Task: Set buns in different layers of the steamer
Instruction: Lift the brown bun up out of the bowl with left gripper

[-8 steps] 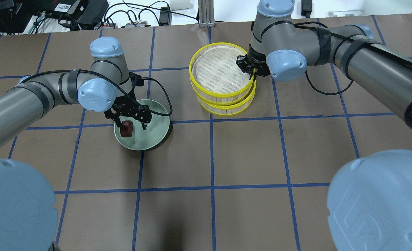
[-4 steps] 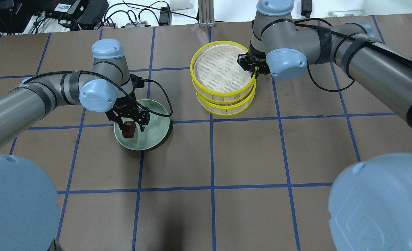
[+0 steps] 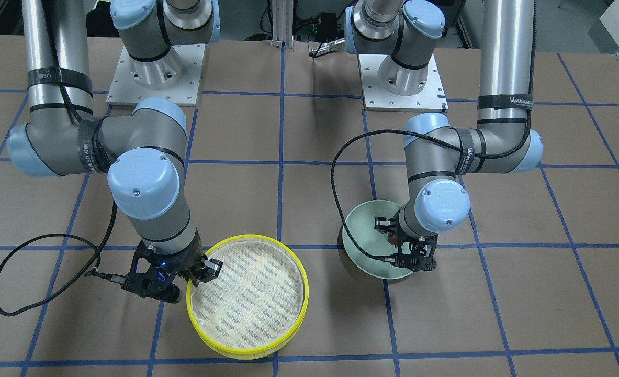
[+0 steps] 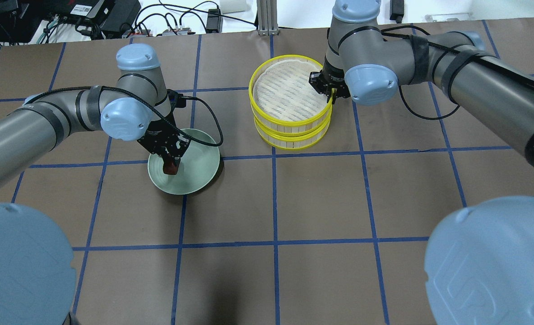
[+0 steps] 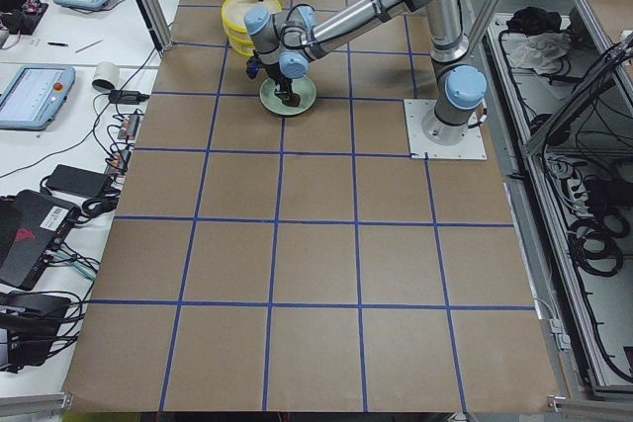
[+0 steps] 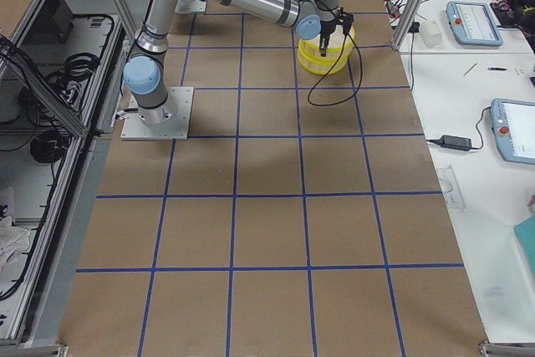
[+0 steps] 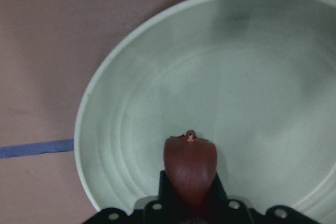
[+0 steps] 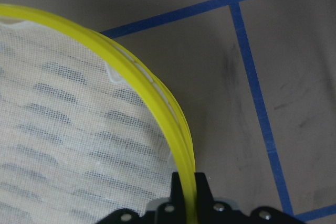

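Observation:
My left gripper (image 4: 171,166) is shut on the dark reddish-brown bun (image 4: 171,169), over the pale green plate (image 4: 199,174). The left wrist view shows the bun (image 7: 190,163) standing out between the jaws, over the plate (image 7: 252,87). The steamer (image 4: 289,118) is a stack of yellow-rimmed trays at the table's far middle. My right gripper (image 4: 331,96) is shut on the top tray's yellow rim (image 8: 157,100) on its right side. The top tray's mesh floor (image 3: 246,301) holds nothing. The cream-white bun is out of view.
The brown table has a blue tape grid. A black cable (image 4: 212,131) loops from the left wrist over the plate's far rim. Another cable (image 3: 32,272) trails from the right wrist. Electronics and cables (image 4: 113,18) lie beyond the far edge.
My left gripper, open around the brown bun a second ago, has closed on it. The right gripper stays shut on the rim, and the top tray has shifted slightly right.

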